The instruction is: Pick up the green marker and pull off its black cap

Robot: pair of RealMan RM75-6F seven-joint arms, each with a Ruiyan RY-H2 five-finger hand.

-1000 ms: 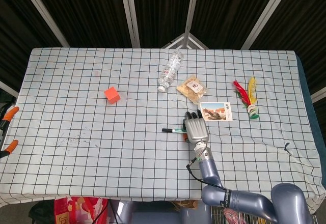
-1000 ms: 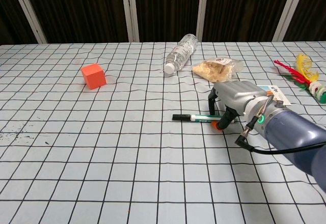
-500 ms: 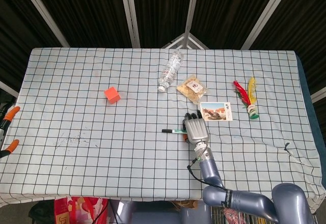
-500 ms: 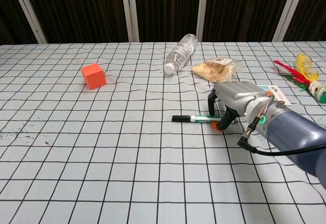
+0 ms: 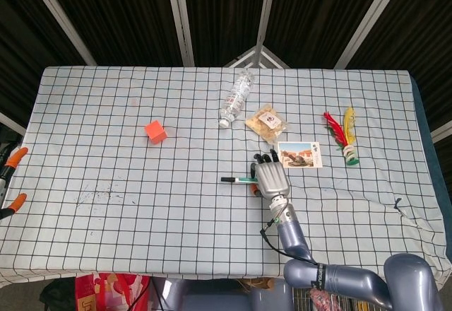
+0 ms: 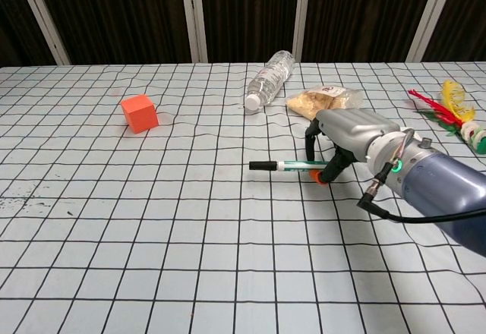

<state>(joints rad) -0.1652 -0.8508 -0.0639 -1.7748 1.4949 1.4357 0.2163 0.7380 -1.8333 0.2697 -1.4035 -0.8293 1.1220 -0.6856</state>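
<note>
1. One hand is at work: the right hand point(image 6: 345, 140) has its fingers curled down around the green marker point(image 6: 292, 166), clamped on the barrel's right end. The left hand shows only at the left edge of the head view.
2. The marker looks lifted just clear of the checked tablecloth point(image 6: 152, 220), so I judge the pick-up step nearly done and the cap pull not yet begun.
3. The marker sticks out of the hand toward the robot's left, roughly level. Its long axis runs left-right across the table.
4. The black cap point(image 5: 227, 179) is the free end, pointing away from the hand to the left.
5. Next, the marker needs raising, and the left hand must come in to pinch the cap and pull along that axis, away from the right hand.
6. The grip sits far from the cap, so the barrel could twist or slip during the pull.
</note>
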